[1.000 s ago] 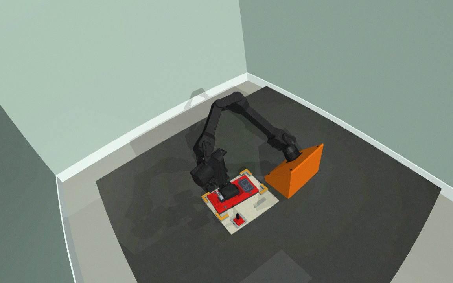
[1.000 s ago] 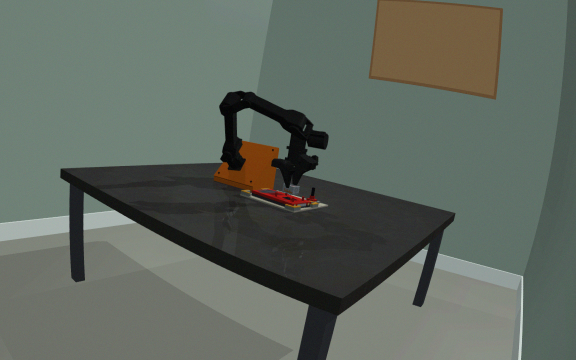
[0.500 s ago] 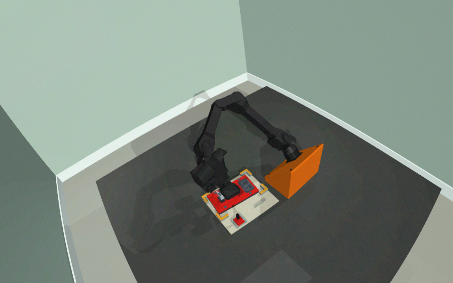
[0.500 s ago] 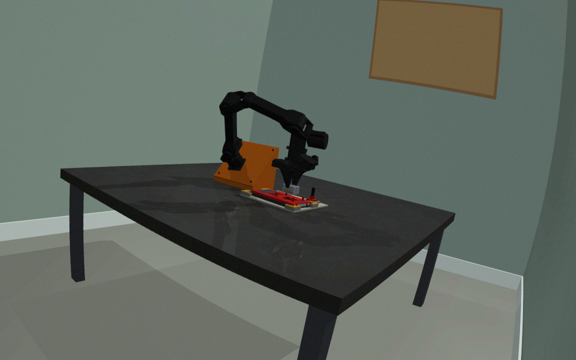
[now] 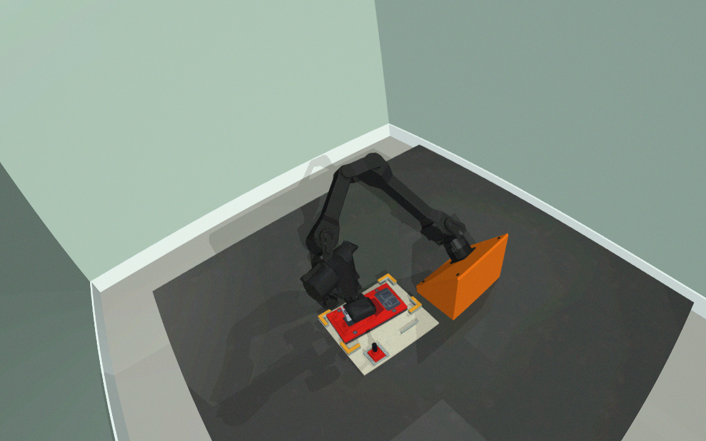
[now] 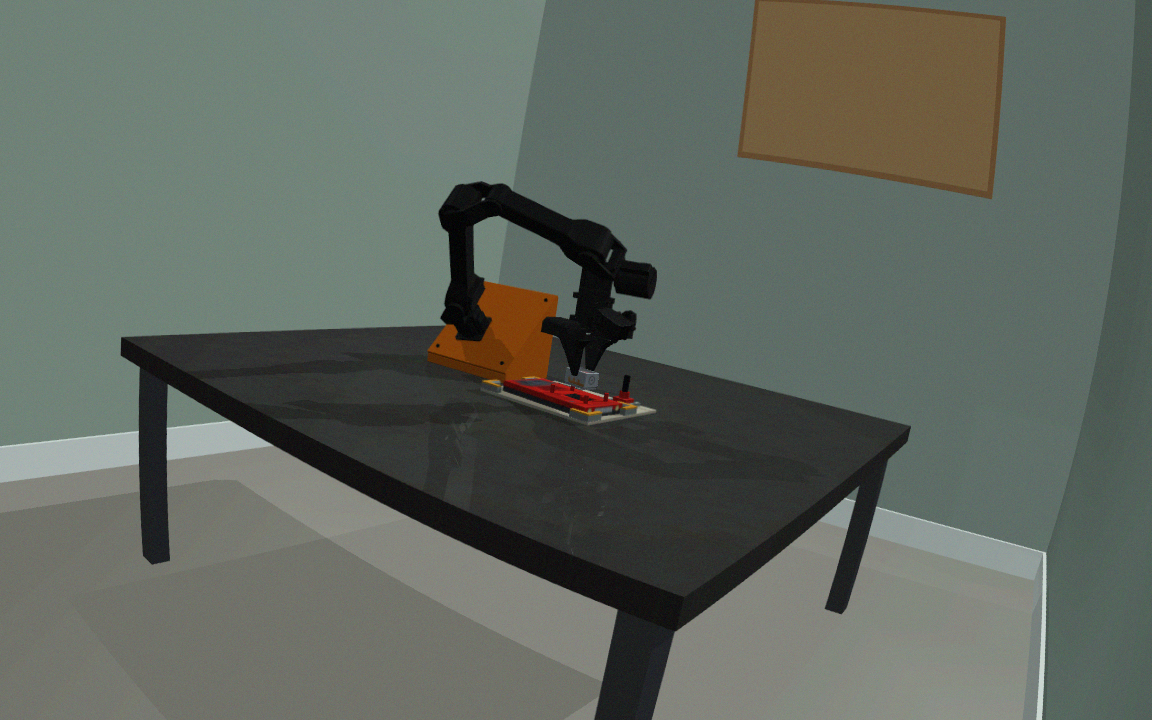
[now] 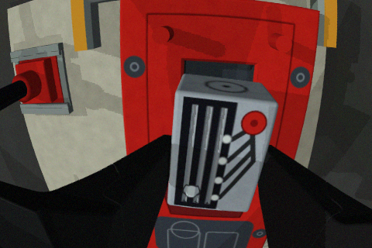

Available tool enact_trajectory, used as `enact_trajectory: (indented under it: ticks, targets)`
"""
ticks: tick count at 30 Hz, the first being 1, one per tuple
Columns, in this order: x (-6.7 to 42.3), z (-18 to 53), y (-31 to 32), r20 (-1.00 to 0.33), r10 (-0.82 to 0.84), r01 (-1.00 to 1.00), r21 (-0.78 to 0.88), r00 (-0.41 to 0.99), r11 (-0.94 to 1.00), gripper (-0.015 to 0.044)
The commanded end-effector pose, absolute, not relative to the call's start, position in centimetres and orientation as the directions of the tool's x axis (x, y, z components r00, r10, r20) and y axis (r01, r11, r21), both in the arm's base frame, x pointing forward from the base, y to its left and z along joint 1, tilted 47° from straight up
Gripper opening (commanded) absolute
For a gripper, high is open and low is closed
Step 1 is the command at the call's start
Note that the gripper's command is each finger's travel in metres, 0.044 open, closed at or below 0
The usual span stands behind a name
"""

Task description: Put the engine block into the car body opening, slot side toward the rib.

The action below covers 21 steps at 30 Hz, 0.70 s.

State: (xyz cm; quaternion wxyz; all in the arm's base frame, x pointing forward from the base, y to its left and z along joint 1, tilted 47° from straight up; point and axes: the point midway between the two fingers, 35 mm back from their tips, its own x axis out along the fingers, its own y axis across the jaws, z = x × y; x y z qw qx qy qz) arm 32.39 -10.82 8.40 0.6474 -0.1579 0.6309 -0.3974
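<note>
Top looks down, exterior sideways, wrist close above.

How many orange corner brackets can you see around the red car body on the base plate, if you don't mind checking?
4: far-left, far-right, near-left and near-right corners of the car body in the top view. None appears hidden.

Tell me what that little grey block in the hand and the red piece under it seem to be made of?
The engine block looks like matte grey metal or painted plastic, with raised ribs. The car body looks like smooth red plastic, evenly coloured. Neither is certain from looks alone.
</note>
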Motion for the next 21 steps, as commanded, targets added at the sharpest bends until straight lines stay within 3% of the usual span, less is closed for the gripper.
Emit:
enact_trajectory:
  ticks: [1, 7, 17, 21]
  targets:
    - [32.40, 8.51, -10.84, -0.691, -0.715, 0.411, -0.686, -0.109, 0.600, 0.0159]
    - [32.39, 8.51, -10.83, -0.691, -0.715, 0.388, -0.692, -0.109, 0.609, 0.0159]
    - [32.36, 8.51, -10.82, -0.691, -0.715, 0.104, -0.723, -0.109, 0.683, 0.0159]
    - [32.36, 8.51, -10.83, -0.691, -0.715, 0.127, -0.723, -0.109, 0.679, 0.0159]
